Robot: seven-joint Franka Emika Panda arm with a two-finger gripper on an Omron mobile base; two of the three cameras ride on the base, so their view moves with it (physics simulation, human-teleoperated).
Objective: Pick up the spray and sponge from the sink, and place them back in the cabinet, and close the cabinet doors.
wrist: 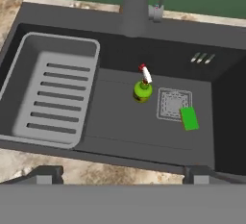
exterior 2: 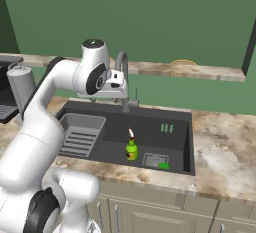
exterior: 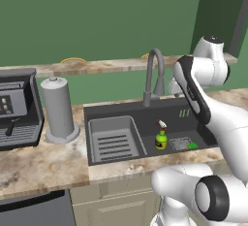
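Dark sink [wrist: 226, 103] below; gripper [wrist: 123, 172] spread wide, holding nothing, above upright spray [wrist: 142, 91]; sponge [wrist: 189, 118] flat on drain

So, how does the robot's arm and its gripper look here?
The arm is glossy white with rounded segments and dark grey to black joint bands and end caps. The hand is a white block. The gripper has two small dark grey finger tips. No cables show.
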